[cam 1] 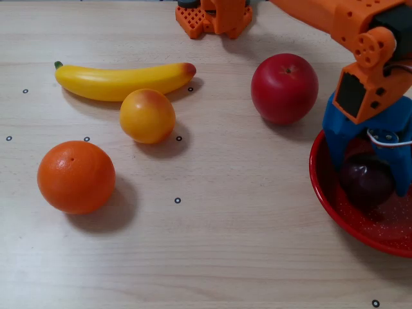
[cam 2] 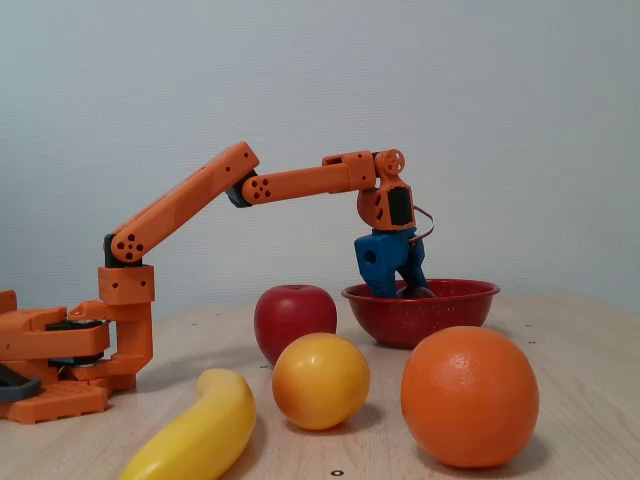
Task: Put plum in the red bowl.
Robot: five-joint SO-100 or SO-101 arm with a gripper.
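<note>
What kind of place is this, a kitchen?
Probably not a kitchen; more likely a robot practice table. A small orange arm is mounted on a bare wooden table dotted with tiny markers, with what look like toy fruits like the banana, before a plain wall.

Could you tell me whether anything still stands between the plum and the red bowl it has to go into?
Nothing visible does. In the overhead view the plum is already inside the rim of the red bowl, between the blue fingers of the gripper. The apple sits outside the bowl, clear of it.
</note>
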